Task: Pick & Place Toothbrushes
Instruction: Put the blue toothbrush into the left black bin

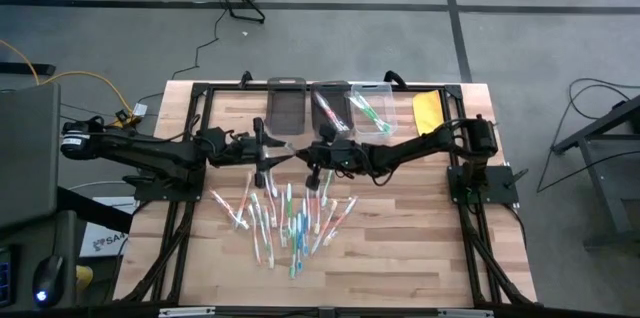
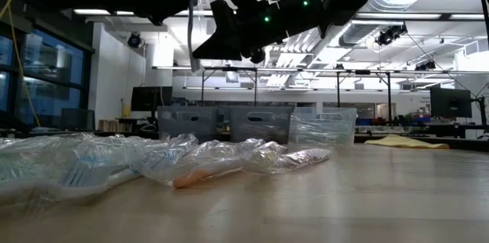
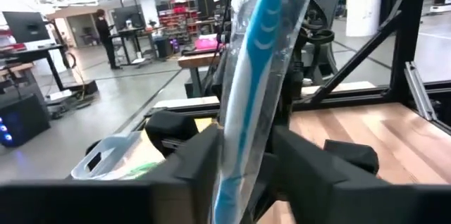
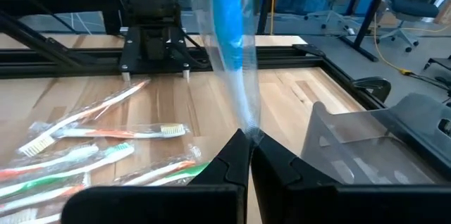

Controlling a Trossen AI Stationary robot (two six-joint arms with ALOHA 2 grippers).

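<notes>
While both arms meet above mid-desk, clenched right tool [image 4: 250, 157] pinches one wrapped blue toothbrush [image 3: 250, 76] and left tool closes around it.

A pale wooden bench [image 1: 400, 248] with a black frame carries a loose spread of wrapped toothbrushes [image 1: 285, 220], white, green, blue and orange-red, lying at its middle. Along the far edge stand two smoky bins [image 1: 286, 106] and a clear bin [image 1: 372, 108] side by side, with a yellow flat object [image 1: 427, 110] beside them.
</notes>
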